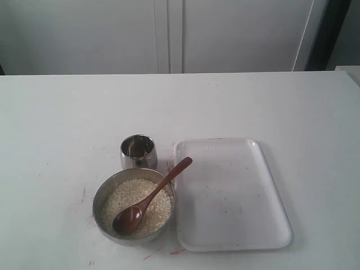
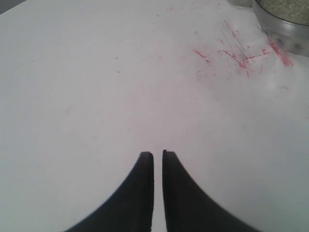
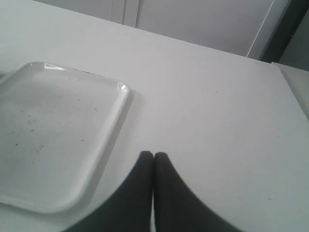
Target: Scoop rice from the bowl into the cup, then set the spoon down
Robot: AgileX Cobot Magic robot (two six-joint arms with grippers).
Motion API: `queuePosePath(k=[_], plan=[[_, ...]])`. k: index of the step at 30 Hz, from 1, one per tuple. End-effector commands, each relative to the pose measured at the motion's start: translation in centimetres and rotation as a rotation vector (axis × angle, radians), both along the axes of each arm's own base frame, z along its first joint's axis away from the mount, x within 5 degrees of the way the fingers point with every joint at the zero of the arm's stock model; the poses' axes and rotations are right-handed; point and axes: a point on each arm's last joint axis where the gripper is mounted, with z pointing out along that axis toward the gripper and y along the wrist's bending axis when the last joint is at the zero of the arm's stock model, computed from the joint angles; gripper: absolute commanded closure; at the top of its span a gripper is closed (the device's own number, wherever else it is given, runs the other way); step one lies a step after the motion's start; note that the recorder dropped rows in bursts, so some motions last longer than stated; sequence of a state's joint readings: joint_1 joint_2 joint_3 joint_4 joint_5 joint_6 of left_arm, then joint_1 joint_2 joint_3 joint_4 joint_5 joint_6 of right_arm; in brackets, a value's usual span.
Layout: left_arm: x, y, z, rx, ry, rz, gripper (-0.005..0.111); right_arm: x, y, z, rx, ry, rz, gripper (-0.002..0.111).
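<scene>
The steel bowl (image 1: 134, 205) sits near the table's front, filled with off-white rice (image 1: 138, 203). The dark wooden spoon (image 1: 149, 198) lies in it, head on the rice, handle leaning over the rim toward the tray. Just behind the bowl stands the small steel cup (image 1: 138, 152). Neither gripper shows in the exterior view. My left gripper (image 2: 158, 154) hovers over bare table, its jaws a narrow slit apart with nothing between them; the bowl's rim (image 2: 282, 21) shows at that view's corner. My right gripper (image 3: 153, 154) is shut and empty beside the tray.
A white rectangular tray (image 1: 230, 194) lies right of the bowl, seen too in the right wrist view as the tray (image 3: 53, 135). Red scribble marks (image 2: 241, 55) stain the table near the bowl. White cabinet doors (image 1: 169, 34) stand behind the table.
</scene>
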State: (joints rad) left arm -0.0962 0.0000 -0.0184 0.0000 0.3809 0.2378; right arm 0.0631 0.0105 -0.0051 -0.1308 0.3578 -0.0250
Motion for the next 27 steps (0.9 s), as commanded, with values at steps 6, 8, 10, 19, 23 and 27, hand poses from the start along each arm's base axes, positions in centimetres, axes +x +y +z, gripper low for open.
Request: queuePosePath(k=[6, 8, 10, 19, 23, 27], plan=[[-0.1, 0.0, -0.7, -0.003, 0.062, -0.005, 0.092, 0.0, 0.0, -0.1, 0.001, -0.006, -0.004, 0.108], [-0.1, 0.0, -0.7, -0.003, 0.062, -0.005, 0.092, 0.0, 0.0, -0.1, 0.001, -0.006, -0.004, 0.108], [-0.1, 0.0, -0.7, -0.003, 0.062, -0.005, 0.092, 0.0, 0.0, -0.1, 0.001, -0.006, -0.004, 0.108], [-0.1, 0.0, -0.7, -0.003, 0.062, -0.005, 0.092, 0.2, 0.5, 3.5, 0.021, -0.403, 0.049, 0.108], [-0.1, 0.0, -0.7, -0.003, 0.062, -0.005, 0.092, -0.4, 0.7, 5.9, 0.037, -0.679, 0.085, 0.108], [-0.1, 0.0, -0.7, -0.003, 0.062, -0.005, 0.092, -1.1, 0.9, 7.2, 0.047, -0.839, 0.106, 0.108]])
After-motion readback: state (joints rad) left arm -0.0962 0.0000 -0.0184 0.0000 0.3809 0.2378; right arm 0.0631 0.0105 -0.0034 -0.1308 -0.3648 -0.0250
